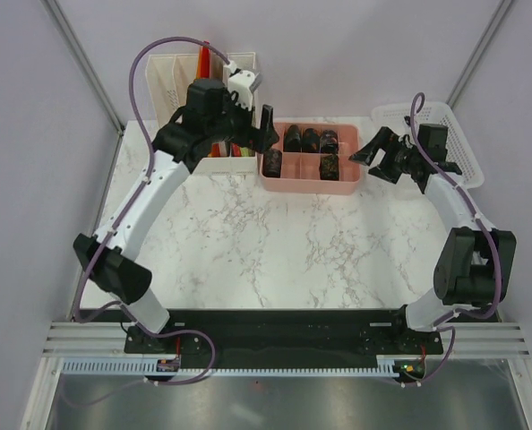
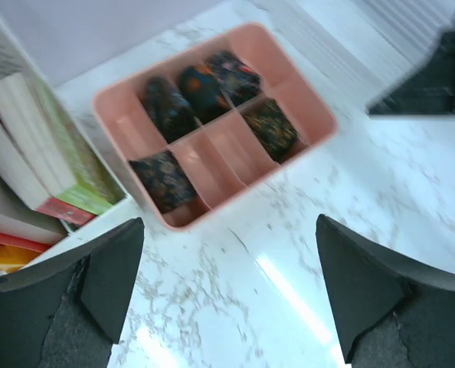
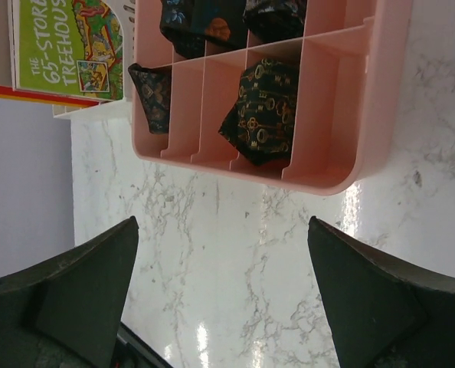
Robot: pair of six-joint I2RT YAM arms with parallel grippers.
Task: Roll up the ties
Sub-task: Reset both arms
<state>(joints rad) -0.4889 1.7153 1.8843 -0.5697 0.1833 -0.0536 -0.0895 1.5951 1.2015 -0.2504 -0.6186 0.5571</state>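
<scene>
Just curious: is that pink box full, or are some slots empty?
Partly full: five rolled ties sit in the pink box; several slots are bare.

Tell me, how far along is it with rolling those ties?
Five rolled ties already sit in the pink tray. Nothing is in hand: left gripper and right gripper hang open and empty. No unrolled tie shows, so little seems left.

Counter: white marble pattern. Pink tray far centre, two rows of compartments, thin dividers. White rack far-left corner, just beside tray's left end. Books stand in rack; green book cover reads "65-Storey Treehouse". White perforated basket far-right corner, apart from tray. Aluminium rail along near edge. Grey walls around.
</scene>
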